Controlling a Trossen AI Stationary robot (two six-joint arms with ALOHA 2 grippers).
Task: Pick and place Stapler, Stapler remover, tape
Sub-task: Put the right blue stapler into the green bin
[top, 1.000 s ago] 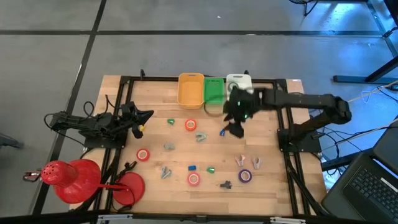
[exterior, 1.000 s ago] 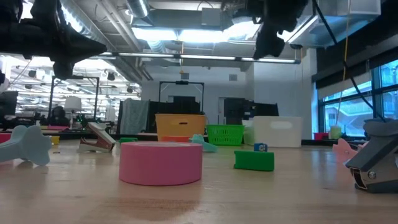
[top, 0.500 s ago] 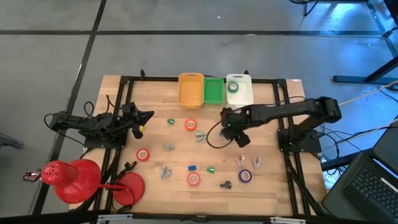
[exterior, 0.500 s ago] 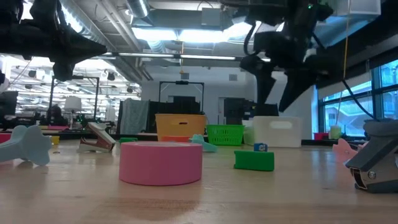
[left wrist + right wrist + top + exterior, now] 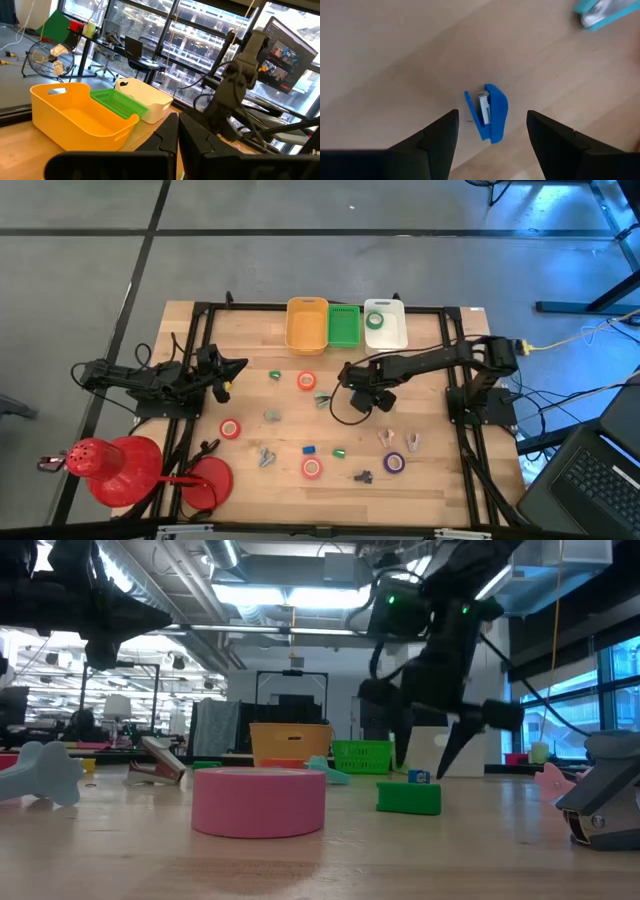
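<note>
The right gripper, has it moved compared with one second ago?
Yes. In the high view the right gripper has moved away from the white bin toward the table's middle, and now hangs open over the small blue stapler.

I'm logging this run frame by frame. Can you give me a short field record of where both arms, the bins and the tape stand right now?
right gripper: open, above mid-table, fingers straddling the blue stapler, not closed on it
left gripper: shut, waiting at the table's left edge
bins: yellow bin, green bin, white bin, in a row at the far edge
tape binned: green roll in the white bin
tape on table: two red rolls, pink roll, purple roll
</note>
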